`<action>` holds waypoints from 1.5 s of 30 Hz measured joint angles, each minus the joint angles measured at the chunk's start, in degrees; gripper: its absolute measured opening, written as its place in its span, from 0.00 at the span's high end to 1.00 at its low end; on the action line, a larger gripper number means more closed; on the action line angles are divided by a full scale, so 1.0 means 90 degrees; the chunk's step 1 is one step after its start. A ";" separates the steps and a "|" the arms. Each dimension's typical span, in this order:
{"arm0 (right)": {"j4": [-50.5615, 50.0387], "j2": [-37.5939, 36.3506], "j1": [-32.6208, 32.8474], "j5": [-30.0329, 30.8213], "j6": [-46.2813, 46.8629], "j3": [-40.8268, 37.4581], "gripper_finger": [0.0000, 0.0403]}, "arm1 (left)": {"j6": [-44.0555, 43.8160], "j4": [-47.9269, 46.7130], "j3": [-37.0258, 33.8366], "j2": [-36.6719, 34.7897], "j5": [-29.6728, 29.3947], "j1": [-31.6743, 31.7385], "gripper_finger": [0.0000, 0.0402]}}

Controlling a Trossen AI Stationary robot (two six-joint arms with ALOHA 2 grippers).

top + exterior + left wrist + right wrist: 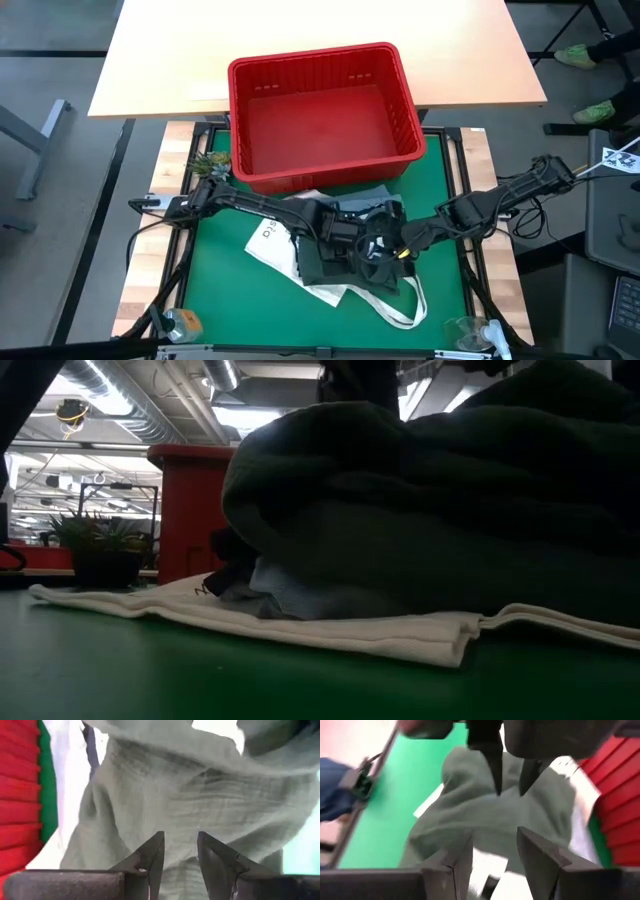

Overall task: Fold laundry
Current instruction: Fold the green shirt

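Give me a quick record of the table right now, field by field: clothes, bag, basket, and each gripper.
clothes: dark olive green garment bunched mid-mat, on the bag
bag: white tote bag flat on the green mat
basket: red basket at the mat's far edge, nothing visible inside
left gripper: closed on part of the garment, holding it
right gripper: open, over the garment, facing the left gripper
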 joint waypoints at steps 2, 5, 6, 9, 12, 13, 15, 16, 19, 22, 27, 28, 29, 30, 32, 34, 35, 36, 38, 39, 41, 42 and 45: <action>0.0247 0.0119 0.0000 0.0258 -0.0112 0.0000 0.62 | 0.0002 -0.0268 0.0292 0.0000 -0.0002 0.0000 0.72; 0.0593 0.0349 0.0000 0.0242 -0.0266 0.0000 0.62 | -0.0002 -0.0764 0.0656 -0.0007 -0.0002 -0.0002 0.72; 0.0704 0.0462 0.0000 0.0173 -0.0342 0.0000 0.62 | -0.0021 -0.0976 0.0772 -0.0007 -0.0002 -0.0022 0.72; 0.1054 0.0791 0.0000 -0.0158 -0.0474 0.0000 0.62 | -0.0149 -0.1355 0.0955 -0.0011 -0.0027 -0.0113 0.72; 0.1393 0.1092 0.0002 -0.0447 -0.0589 0.0000 0.62 | -0.0214 -0.1362 0.0958 -0.0017 -0.0016 -0.0306 0.72; 0.1467 0.1190 0.0002 -0.0459 -0.0592 0.0000 0.62 | -0.0218 -0.1339 0.0936 -0.0017 -0.0012 -0.0376 0.72; 0.1500 0.1400 0.0002 -0.0461 -0.0587 0.0000 0.62 | -0.0235 -0.1194 0.0778 -0.0025 -0.0069 -0.0509 0.72; 0.1493 0.1491 0.0002 -0.0462 -0.0587 0.0000 0.62 | -0.0293 -0.1114 0.0686 -0.0027 -0.0148 -0.0580 0.72; 0.1270 0.1707 0.0000 -0.0558 -0.0576 0.0000 0.62 | -0.0528 -0.0874 0.0348 -0.0024 -0.0545 -0.0767 0.72; 0.0705 0.1844 0.0002 -0.0819 -0.0369 0.0000 0.62 | -0.0689 -0.0304 -0.0174 -0.0027 -0.0782 -0.0887 0.72; -0.0516 0.1836 0.0007 -0.0969 0.0289 0.0000 0.62 | -0.0744 0.0430 -0.1131 -0.0019 -0.0690 -0.1017 0.72; -0.0761 0.1818 0.0007 -0.1035 0.0416 0.0000 0.62 | -0.0791 0.0463 -0.1282 -0.0019 -0.0671 -0.1029 0.72; -0.0985 0.1803 0.0007 -0.1142 0.0543 0.0000 0.62 | -0.0873 0.0477 -0.1426 -0.0019 -0.0668 -0.1035 0.72; -0.1193 0.1794 0.0007 -0.1260 0.0661 0.0007 0.62 | -0.0965 0.0487 -0.1551 -0.0019 -0.0668 -0.1035 0.72; -0.1625 0.1770 0.0007 -0.1530 0.0855 0.0012 0.62 | -0.1150 0.0535 -0.1755 -0.0019 -0.0667 -0.1037 0.72; -0.1999 0.1759 0.0009 -0.1849 0.0971 0.0012 0.62 | -0.1219 0.0544 -0.1875 -0.0022 -0.0596 -0.1042 0.72; -0.2151 0.1756 0.0007 -0.1983 0.0998 0.0012 0.62 | -0.1221 0.0549 -0.1899 -0.0022 -0.0557 -0.1042 0.72; -0.2318 0.1749 0.0008 -0.2104 0.1033 0.0012 0.62 | -0.1224 0.0550 -0.1908 -0.0022 -0.0549 -0.1051 0.72; -0.2621 0.1728 0.0052 -0.2261 0.1090 0.0012 0.62 | -0.1225 0.0552 -0.1913 -0.0027 -0.0551 -0.1065 0.72; -0.2755 0.1721 0.0063 -0.2296 0.1102 0.0012 0.62 | -0.1227 0.0559 -0.1912 -0.0028 -0.0550 -0.1069 0.72; -0.3049 0.1718 0.0118 -0.2298 0.1111 0.0009 0.62 | -0.1227 0.0547 -0.1878 -0.0027 -0.0535 -0.1066 0.72; -0.3225 0.1718 0.0163 -0.2298 0.1119 0.0003 0.62 | -0.1229 0.0549 -0.1862 -0.0027 -0.0522 -0.1066 0.72; -0.3699 0.1718 0.0282 -0.2290 0.1266 -0.0003 0.62 | -0.1229 0.0557 -0.1857 -0.0027 -0.0513 -0.1066 0.72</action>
